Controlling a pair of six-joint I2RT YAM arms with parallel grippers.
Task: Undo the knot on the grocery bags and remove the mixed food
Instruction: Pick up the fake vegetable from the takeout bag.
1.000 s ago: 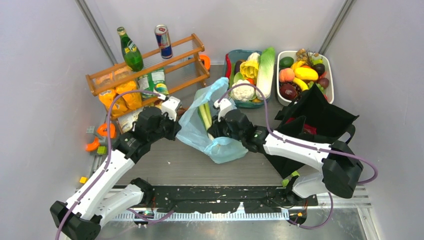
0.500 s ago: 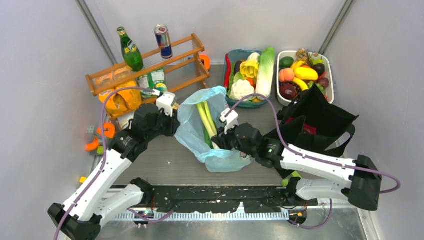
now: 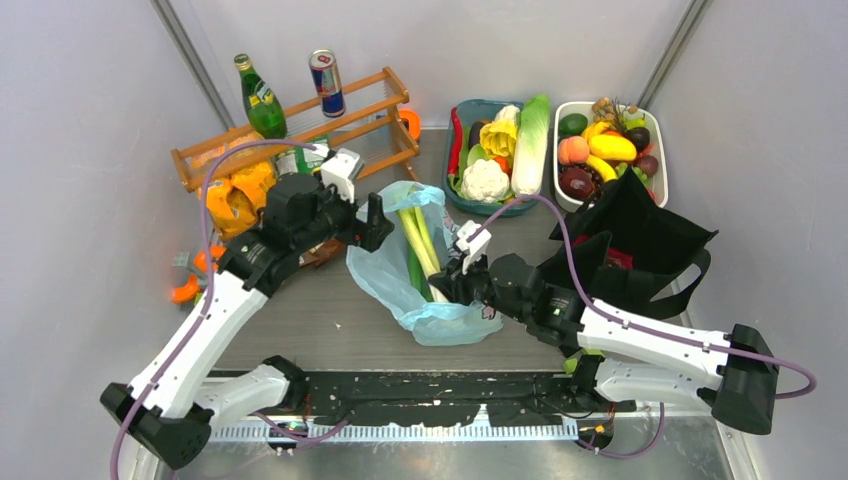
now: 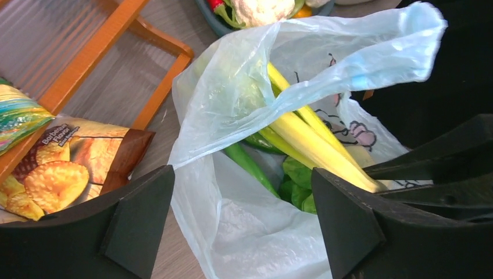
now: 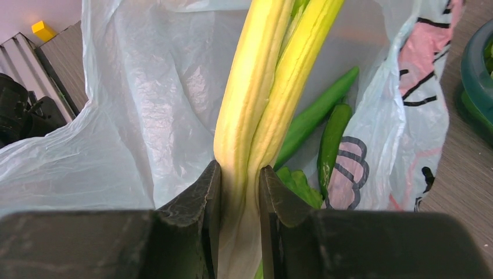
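The light-blue bag (image 3: 383, 270) lies on the desk (image 3: 300, 320) with its mouth open and a leek (image 3: 418, 232) jutting out. Inside the bag, the right arm's fingers (image 5: 200, 200) are clamped on the leek's pale stalk. Just beside the bag's left rim, the left arm's fingers (image 4: 139, 215) are spread wide, holding nothing. A slim green vegetable (image 5: 331, 145) lies inside the bag beside the leek.

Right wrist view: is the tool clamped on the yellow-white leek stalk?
Yes, the right tool squeezes the yellow-white leek stalk from both sides.
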